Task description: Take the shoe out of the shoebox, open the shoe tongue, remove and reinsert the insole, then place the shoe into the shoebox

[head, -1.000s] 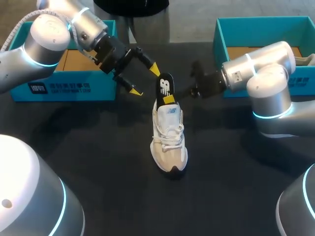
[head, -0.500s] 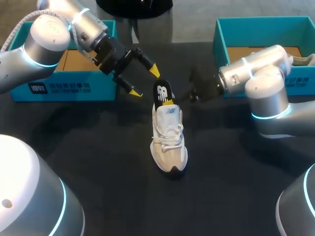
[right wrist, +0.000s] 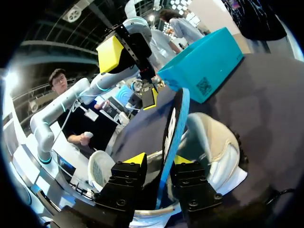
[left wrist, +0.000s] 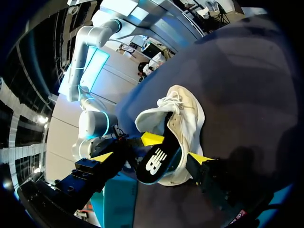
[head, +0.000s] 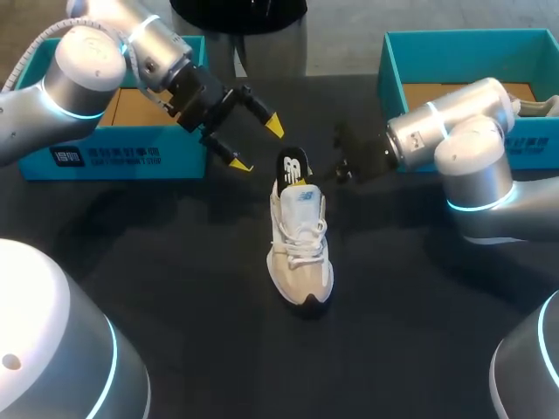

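Note:
A white and beige shoe (head: 300, 249) lies in the middle of the dark table, toe toward me. Its black insole (head: 294, 166) stands upright out of the heel opening. My right gripper (head: 342, 166) is just right of the heel. In the right wrist view the insole (right wrist: 172, 128) stands on edge between the parted fingers of the right gripper (right wrist: 159, 159), with a gap showing on one side. My left gripper (head: 256, 144) hangs wide open up and left of the heel, clear of the shoe. From the left wrist the insole (left wrist: 154, 164) and shoe (left wrist: 187, 123) lie ahead of the left gripper (left wrist: 150, 157).
An open teal shoebox (head: 113, 157) stands at the back left under my left arm. A second teal shoebox (head: 393, 61) stands at the back right behind my right arm, with another shoe (head: 537, 106) in it. Bare dark tabletop lies in front of the shoe.
The insole has sunk lower into the shoe's heel. My right gripper still has it between its fingers and has moved down a little. The left arm has stayed put.

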You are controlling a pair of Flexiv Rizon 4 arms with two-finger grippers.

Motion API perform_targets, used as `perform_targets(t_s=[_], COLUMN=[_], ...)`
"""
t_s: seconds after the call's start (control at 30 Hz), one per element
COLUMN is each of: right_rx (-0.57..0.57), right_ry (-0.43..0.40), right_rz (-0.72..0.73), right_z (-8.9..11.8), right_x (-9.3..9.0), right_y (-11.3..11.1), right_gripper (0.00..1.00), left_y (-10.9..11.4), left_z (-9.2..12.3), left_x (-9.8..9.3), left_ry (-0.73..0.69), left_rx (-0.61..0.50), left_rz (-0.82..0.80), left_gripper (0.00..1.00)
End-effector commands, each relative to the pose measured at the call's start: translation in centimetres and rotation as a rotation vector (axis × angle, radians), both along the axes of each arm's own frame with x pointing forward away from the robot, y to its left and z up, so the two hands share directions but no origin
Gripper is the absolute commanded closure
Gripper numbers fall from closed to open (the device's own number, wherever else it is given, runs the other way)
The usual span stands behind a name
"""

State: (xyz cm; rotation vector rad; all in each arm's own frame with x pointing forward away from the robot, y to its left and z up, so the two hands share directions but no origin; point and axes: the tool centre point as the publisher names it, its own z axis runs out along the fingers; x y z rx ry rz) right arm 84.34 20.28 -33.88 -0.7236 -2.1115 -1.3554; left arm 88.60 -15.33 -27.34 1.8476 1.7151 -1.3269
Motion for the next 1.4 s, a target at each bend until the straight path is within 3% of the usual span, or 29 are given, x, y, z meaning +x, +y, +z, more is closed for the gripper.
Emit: perform_targets(t_s=[0.03,0.23,0.33,0.4,0.93,0.97,1.03,1.1,1.4], right_rx=[-0.010,-0.008,-0.007,-0.007,-0.052,-0.053,-0.060,-0.067,-0.074], right_ry=[-0.013,-0.026,-0.030,-0.029,0.045,0.046,0.042,0.025,-0.015], right_rz=[0.006,0.012,0.014,0.014,0.042,0.044,0.047,0.042,0.032], right_z=[0.7,0.9,0.8,0.6,-0.9,-0.8,-0.7,-0.1,1.0], right_x=[0.6,1.5,1.7,1.8,0.0,0.0,0.0,0.3,1.4], right_y=[0.1,0.3,0.3,0.3,0.2,0.2,0.3,0.2,-0.1], right_gripper=[0.68,0.72,0.85,1.00,1.00,0.99,0.74,0.63,0.65], left_y=[0.1,0.5,0.8,1.0,1.1,1.1,1.0,0.9,0.8], left_z=[0.5,1.1,1.5,1.6,1.4,1.3,1.3,1.3,1.2], left_x=[0.5,1.1,1.3,1.6,2.0,1.9,1.8,1.7,1.6], left_ry=[-0.005,-0.023,-0.036,-0.048,-0.050,-0.049,-0.048,-0.046,-0.044], left_rx=[0.002,0.002,0.006,0.008,0.008,0.009,0.008,0.008,0.009], left_rz=[-0.002,0.010,0.018,0.026,0.038,0.037,0.035,0.030,0.022], left_gripper=[0.00,0.00,0.00,0.00,0.00,0.00,0.00,0.00,0.00])
